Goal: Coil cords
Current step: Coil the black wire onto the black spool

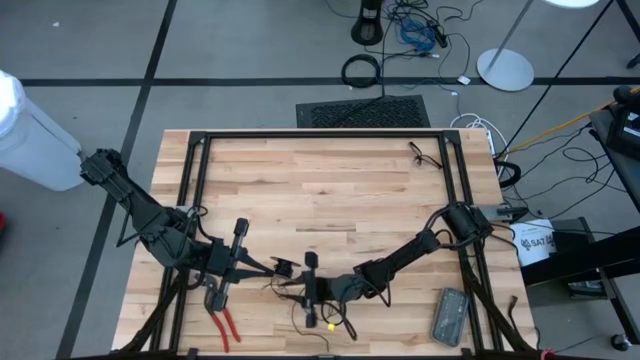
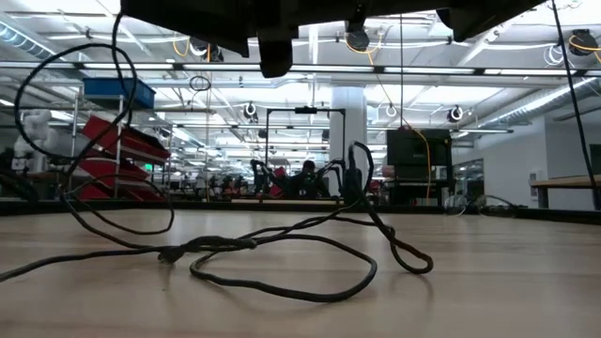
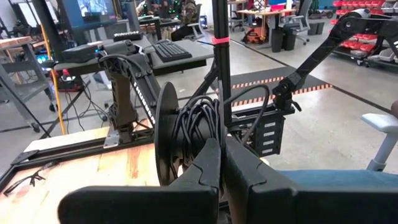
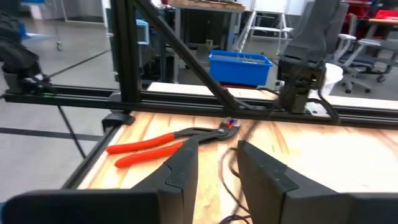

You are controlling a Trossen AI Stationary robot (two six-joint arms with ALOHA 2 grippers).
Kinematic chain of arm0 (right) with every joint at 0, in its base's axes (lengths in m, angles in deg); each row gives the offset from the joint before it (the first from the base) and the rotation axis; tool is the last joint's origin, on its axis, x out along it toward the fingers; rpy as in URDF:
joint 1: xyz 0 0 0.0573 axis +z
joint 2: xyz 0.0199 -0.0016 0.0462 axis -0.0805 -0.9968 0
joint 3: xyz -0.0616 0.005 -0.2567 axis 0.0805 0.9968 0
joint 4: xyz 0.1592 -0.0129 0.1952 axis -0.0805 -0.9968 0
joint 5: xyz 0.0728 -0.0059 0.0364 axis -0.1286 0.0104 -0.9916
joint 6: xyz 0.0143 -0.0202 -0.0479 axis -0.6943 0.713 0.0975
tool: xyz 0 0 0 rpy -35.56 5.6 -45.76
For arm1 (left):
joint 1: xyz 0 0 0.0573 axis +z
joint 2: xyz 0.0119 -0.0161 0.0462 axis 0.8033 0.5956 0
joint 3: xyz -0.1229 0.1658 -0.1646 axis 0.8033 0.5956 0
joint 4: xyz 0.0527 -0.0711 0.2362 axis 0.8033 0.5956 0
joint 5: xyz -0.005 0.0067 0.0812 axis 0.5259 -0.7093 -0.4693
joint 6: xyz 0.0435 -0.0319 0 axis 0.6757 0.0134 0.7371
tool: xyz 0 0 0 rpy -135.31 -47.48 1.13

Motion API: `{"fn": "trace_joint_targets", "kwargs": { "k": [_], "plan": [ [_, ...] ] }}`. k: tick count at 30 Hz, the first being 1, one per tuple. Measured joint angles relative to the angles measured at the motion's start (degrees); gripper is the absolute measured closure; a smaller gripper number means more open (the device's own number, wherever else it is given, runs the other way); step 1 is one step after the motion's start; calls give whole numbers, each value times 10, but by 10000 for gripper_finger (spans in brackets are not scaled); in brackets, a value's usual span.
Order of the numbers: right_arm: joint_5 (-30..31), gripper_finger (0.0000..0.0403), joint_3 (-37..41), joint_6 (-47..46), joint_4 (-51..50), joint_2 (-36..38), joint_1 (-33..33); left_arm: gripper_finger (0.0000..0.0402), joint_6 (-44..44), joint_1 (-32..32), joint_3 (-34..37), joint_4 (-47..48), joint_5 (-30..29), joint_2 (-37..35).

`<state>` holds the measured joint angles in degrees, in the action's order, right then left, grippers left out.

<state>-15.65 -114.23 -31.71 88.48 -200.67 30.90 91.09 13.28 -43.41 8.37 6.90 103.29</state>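
The thin black cord (image 2: pixel 282 246) lies in loose loops on the wooden table near its front edge. Its dark round puck (image 3: pixel 165 134), with turns of cord (image 3: pixel 196 121) wound beside it, is held up off the table at my left gripper (image 3: pixel 222 149), which is shut. In the high view that gripper (image 1: pixel 272 268) is left of centre near the front. My right gripper (image 1: pixel 297 292) is just beside it, well above the table and open. A strand of the cord (image 4: pixel 227 163) runs between its fingers; I cannot tell whether they touch it. My left gripper is shut at the wound turns of cord (image 3: pixel 211 127) next to the puck's disc. Its own fingertips cover the place of contact. The fingers come in about level from the table's left. The puck stands on edge, clear of the table, and slack cord hangs from it.
Red-handled pliers (image 4: pixel 161 144) lie near the front left, beyond my right gripper. A grey device (image 1: pixel 450 315) lies at the front right, and a small yellow piece (image 1: pixel 330 325) near the front edge. A black frame (image 1: pixel 320 137) borders the table; a short black cord (image 1: pixel 425 155) lies far right.
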Motion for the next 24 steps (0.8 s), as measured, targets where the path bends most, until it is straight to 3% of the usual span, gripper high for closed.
{"fn": "trace_joint_targets", "kwargs": {
  "k": [14,24],
  "plan": [
    [23,399,0,2,-19,0,8,393,0,0,0,1,0,0],
    [147,402,0,27,-193,83,66,393,-2,-20,0,23,9,0]
  ]
}}
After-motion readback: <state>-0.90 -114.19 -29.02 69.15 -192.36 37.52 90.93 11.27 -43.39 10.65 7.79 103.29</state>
